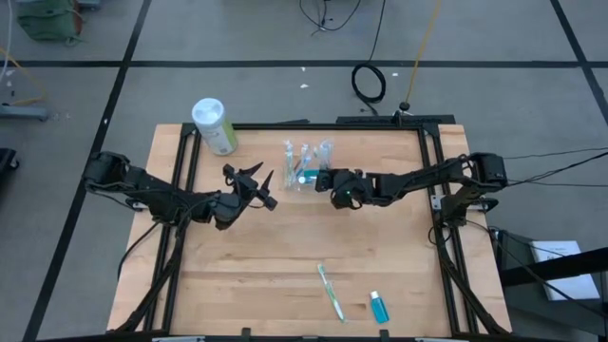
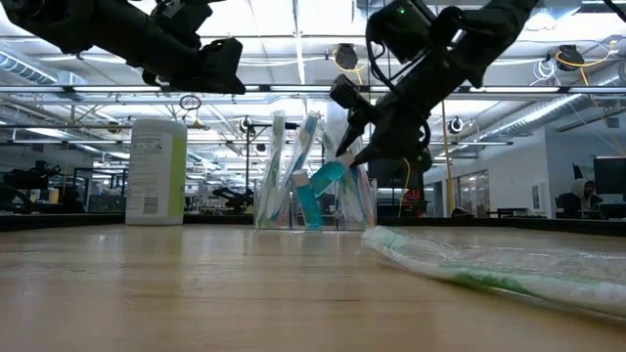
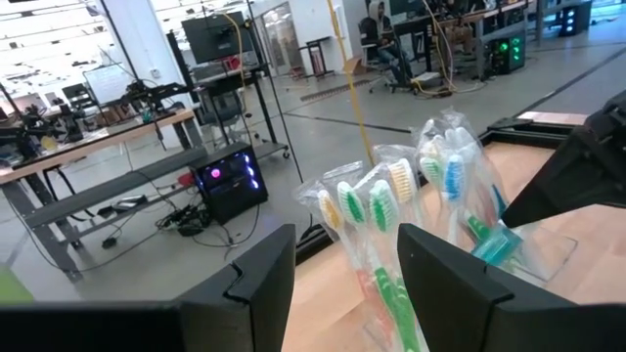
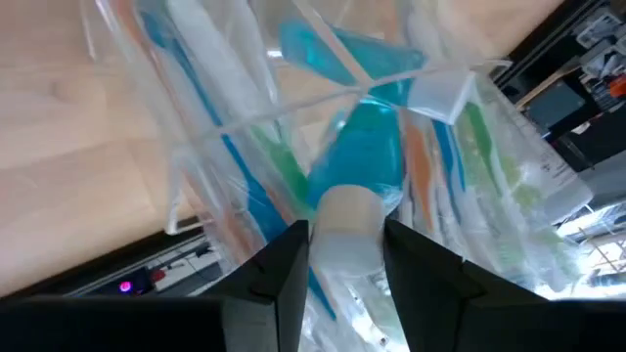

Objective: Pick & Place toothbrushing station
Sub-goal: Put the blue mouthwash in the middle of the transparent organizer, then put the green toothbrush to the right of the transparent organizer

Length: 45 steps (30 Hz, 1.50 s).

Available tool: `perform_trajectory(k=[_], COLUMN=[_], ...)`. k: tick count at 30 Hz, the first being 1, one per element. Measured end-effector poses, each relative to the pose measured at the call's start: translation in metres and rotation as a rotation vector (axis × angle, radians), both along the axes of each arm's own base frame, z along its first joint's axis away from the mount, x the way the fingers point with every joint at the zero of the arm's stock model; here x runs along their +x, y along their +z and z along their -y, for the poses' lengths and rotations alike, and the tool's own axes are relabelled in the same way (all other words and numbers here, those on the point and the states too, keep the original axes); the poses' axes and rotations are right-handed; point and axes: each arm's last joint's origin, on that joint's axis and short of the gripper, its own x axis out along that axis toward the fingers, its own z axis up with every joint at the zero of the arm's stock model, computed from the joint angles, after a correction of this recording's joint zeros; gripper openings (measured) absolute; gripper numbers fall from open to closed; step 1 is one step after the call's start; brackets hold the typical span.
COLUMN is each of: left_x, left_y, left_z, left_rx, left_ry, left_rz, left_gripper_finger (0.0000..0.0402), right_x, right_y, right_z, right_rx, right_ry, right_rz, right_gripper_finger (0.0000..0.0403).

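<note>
A wide, pale wooden worktop (image 1: 285, 275) carries everything, with two dark jointed robot arms reaching in over it from its left and right edges. Near the far left corner stands a tall pale-green cylinder with a white lid (image 1: 215, 125). Just inside the middle of the far edge sits the toothbrushing station (image 1: 306, 163), a small clear plastic holder that is hard to make out against the wood, filled with upright toothbrushes sealed in clear wrappers.

The right tool (image 1: 334, 182) is at the holder's near right side. Between its two dark fingers is the white cap of a blue-green toothpaste tube (image 4: 364, 161), which leans into the holder among the brushes; the fingers stand close on either side of the cap, but whether they are pressing it cannot be told.

The left tool (image 1: 256, 184) hangs above the worktop just to the left of the holder, its fingers partly open with nothing between them.

Near the front edge, right of centre, lie a wrapped green toothbrush (image 1: 331, 292) and, just beside it, a small blue tube (image 1: 379, 306).
</note>
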Motion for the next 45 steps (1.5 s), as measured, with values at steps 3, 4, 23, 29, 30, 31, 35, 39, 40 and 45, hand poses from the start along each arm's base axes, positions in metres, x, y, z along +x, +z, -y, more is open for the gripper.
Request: perform_trajectory(k=[3,4,23,29,30,31,35,39,40,45], left_x=[0.0,0.0,0.0,0.0,0.0,0.0,0.0,0.001,0.001,0.003], left_y=[0.0,0.0,-0.001,-0.001,-0.001,-0.001,-0.001,-0.002,-0.002,-0.002], left_z=[0.0,0.0,0.0,0.0,0.0,0.0,0.0,0.001,0.001,0.003], left_rx=[0.0,0.0,-0.009,-0.009,-0.009,-0.011,-0.022,-0.053,-0.061,-0.09], left_ry=[0.0,0.0,-0.003,-0.003,-0.003,-0.002,-0.003,-0.042,-0.054,-0.14], left_rz=[0.0,0.0,0.004,0.001,0.002,0.005,0.02,0.046,0.053,0.061], left_gripper_finger=[0.0186,0.0186,0.0186,0.0186,0.0186,0.0186,0.0186,0.0186,0.0186,0.0186], right_x=[-0.002,-0.002,0.007,0.006,0.004,0.004,0.002,0.004,0.004,0.007], right_y=[-0.002,-0.003,0.013,0.009,0.008,0.007,-0.001,0.003,0.005,0.009], right_z=[0.002,0.003,-0.003,-0.022,-0.026,-0.029,-0.031,-0.019,-0.017,-0.016], right_rx=[0.007,0.007,0.305,0.638,0.717,0.798,1.07,1.199,1.251,1.515], right_ry=[-0.01,-0.012,-0.185,-0.398,-0.418,-0.428,-0.5,-0.597,-0.621,-0.713], right_rz=[0.001,0.001,0.462,0.706,0.717,0.715,0.691,0.836,0.88,1.009], right_gripper_finger=[0.0122,0.0122,0.017,0.0157,0.0154,0.0151,0.0145,0.0144,0.0144,0.0144])
